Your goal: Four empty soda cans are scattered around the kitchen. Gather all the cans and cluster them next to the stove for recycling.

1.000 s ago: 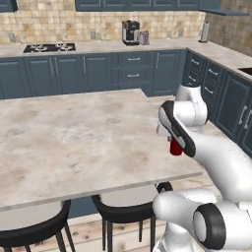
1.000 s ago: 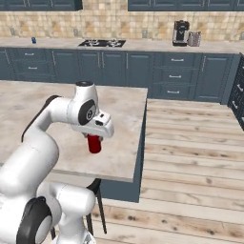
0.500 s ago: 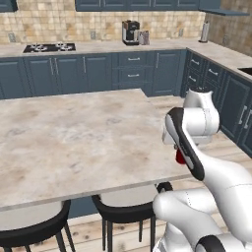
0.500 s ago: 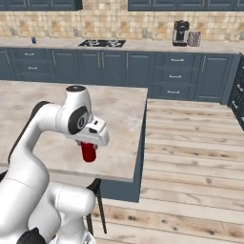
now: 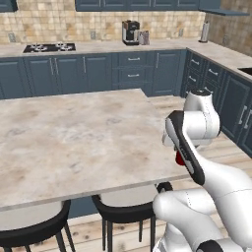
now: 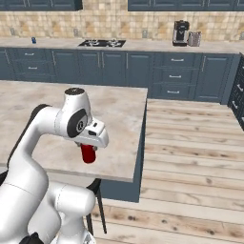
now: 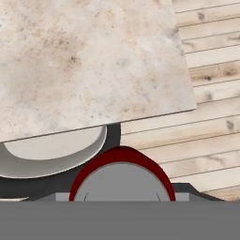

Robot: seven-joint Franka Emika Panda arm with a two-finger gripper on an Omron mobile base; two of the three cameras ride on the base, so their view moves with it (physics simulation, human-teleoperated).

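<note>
**A:** Swung back off the tabletop [image 6: 119,109] edge since a second ago. The end effector [image 6: 88,148] is clamped on a red can [image 6: 87,154], hanging over the near right corner.

**B:** Yep. Stove [image 6: 102,43] sits far along the back counter, so I'd keep that can upright while driving.

Glossy white rounded arm [image 5: 206,172] segments with dark joint bands and caps.
</note>
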